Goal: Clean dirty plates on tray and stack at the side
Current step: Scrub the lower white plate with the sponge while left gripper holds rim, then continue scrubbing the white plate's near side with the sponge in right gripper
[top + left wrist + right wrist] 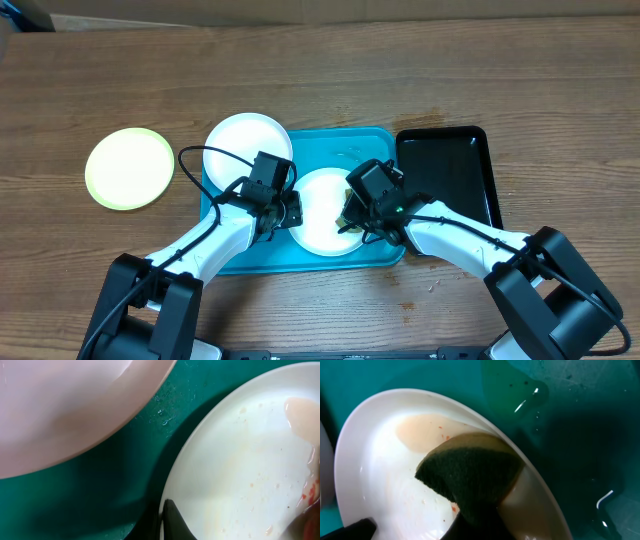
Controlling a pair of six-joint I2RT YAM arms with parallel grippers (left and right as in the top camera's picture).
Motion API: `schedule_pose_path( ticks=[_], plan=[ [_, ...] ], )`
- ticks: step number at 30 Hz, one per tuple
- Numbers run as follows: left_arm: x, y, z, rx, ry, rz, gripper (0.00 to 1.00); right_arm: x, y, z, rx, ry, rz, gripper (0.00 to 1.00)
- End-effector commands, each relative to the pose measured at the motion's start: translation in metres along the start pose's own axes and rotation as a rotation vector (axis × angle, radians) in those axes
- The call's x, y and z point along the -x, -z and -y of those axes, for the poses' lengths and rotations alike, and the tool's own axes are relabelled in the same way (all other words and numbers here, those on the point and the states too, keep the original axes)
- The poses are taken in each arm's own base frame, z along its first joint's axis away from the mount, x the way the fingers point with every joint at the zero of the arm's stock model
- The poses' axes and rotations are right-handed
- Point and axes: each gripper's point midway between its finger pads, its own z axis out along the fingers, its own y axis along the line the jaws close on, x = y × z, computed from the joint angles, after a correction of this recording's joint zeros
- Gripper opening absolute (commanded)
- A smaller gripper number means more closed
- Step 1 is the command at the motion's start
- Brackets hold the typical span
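A white dirty plate [322,212] lies in the middle of the turquoise tray [340,150]. My left gripper [288,208] is shut on the plate's left rim; one dark finger [172,522] lies on top of the rim [240,470]. My right gripper [352,218] is shut on a dark green sponge [470,475], which presses on this plate [375,475] beside a pale orange smear [422,430] and red specks. A second white plate [248,145] rests on the tray's upper left corner. A green-rimmed plate [129,167] lies on the table to the left.
A narrower black tray [445,175] sits against the turquoise tray's right side. Water drops and a wet film lie on the tray floor [570,435]. The wooden table [400,60] stretches behind both trays.
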Motion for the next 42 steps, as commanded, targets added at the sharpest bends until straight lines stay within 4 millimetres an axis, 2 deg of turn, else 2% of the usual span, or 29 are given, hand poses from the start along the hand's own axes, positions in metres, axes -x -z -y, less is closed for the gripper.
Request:
schedule_pose_path(
  ticks=[1, 6, 11, 14, 16, 20, 26, 34, 37, 42],
  plan=[
    [-0.016, -0.011, -0.007, 0.031, 0.007, -0.057, 0.04, -0.003, -0.016, 0.031, -0.092, -0.016, 0.028, 0.04],
    [-0.016, -0.011, -0.007, 0.031, 0.007, -0.057, 0.04, 0.017, -0.01, 0.006, -0.005, 0.018, 0.108, 0.04],
    [-0.016, -0.011, -0.007, 0.031, 0.007, -0.057, 0.04, 0.048, 0.028, -0.025, 0.043, 0.225, 0.25, 0.04],
    [-0.016, -0.011, -0.007, 0.031, 0.007, -0.056, 0.04, 0.053, 0.049, -0.036, 0.072, 0.32, 0.284, 0.04],
    [-0.016, -0.011, -0.007, 0.031, 0.007, -0.056, 0.04, 0.051, 0.055, -0.032, 0.057, 0.357, 0.277, 0.04],
    [-0.015, -0.011, -0.007, 0.03, 0.007, -0.053, 0.04, 0.043, 0.053, -0.025, 0.026, 0.452, 0.242, 0.04],
    [-0.015, -0.011, -0.007, 0.03, 0.007, -0.053, 0.04, 0.023, 0.052, -0.034, 0.031, 0.575, 0.226, 0.04],
    [-0.015, -0.011, -0.007, 0.03, 0.007, -0.053, 0.04, 0.004, 0.056, -0.039, -0.054, 0.679, 0.368, 0.04],
    [-0.015, -0.011, -0.007, 0.03, 0.007, -0.054, 0.04, 0.008, 0.058, -0.031, -0.1, 0.636, 0.437, 0.04],
    [-0.015, -0.011, -0.007, 0.03, 0.007, -0.054, 0.04, 0.005, 0.054, -0.021, -0.097, 0.541, 0.428, 0.04]
  ],
)
